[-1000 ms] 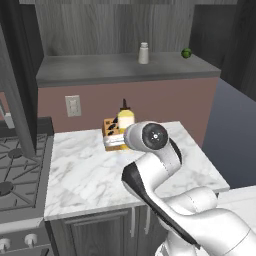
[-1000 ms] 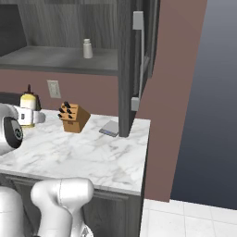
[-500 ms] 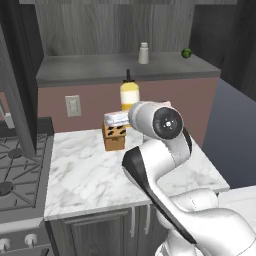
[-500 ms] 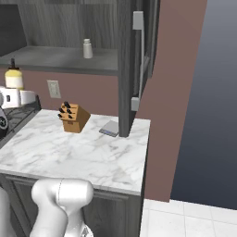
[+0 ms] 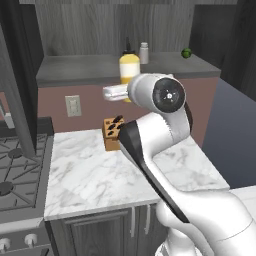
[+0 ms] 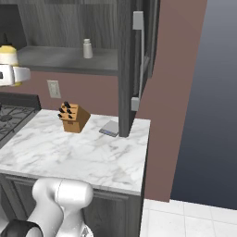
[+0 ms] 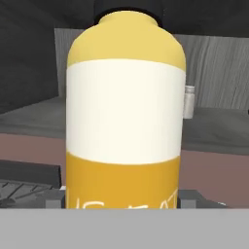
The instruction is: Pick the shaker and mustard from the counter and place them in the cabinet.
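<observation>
One shaker stands on the cabinet shelf beyond the mustard the claw grips.

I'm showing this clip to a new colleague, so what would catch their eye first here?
The yellow mustard, held upright in the gripper and raised level with the cabinet shelf. Next, the grey shaker already standing on that shelf, and the wooden knife block on the marble counter below.
</observation>
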Available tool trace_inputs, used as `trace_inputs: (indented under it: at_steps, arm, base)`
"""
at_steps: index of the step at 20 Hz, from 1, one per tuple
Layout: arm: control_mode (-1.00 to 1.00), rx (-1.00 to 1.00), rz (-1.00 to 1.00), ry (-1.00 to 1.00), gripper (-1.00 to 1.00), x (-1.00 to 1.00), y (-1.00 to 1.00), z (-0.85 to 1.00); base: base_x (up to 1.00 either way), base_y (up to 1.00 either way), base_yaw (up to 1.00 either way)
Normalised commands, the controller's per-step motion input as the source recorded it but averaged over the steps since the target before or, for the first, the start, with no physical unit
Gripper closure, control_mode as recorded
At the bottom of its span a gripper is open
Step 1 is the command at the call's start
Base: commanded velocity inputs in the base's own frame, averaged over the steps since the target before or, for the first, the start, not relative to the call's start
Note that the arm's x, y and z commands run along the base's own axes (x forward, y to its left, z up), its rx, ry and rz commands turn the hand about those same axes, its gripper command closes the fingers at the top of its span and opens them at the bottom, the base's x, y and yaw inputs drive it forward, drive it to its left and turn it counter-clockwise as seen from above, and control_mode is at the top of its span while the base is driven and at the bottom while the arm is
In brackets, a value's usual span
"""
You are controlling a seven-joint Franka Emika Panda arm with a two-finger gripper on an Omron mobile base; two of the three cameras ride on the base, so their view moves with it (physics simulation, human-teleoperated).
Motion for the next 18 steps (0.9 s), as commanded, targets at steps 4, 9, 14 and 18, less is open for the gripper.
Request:
trace_inputs:
  at_steps: [4,9,14,18]
  arm:
    - [-1.00,0.00,0.00,-0.10,1.00,0.26,0.00,0.00]
    - [-1.00,0.00,0.01,-0.17,1.00,0.08,0.00,-0.03]
    - [-1.00,0.02,0.01,-0.17,1.00,0.02,0.00,0.01]
    - [-1.00,0.08,0.00,-0.11,1.00,0.06,0.00,0.23]
  base:
    - [0.00,0.00,0.00]
    - [0.00,0.00,0.00]
    - [0.00,0.00,0.00]
    - [0.00,0.00,0.00]
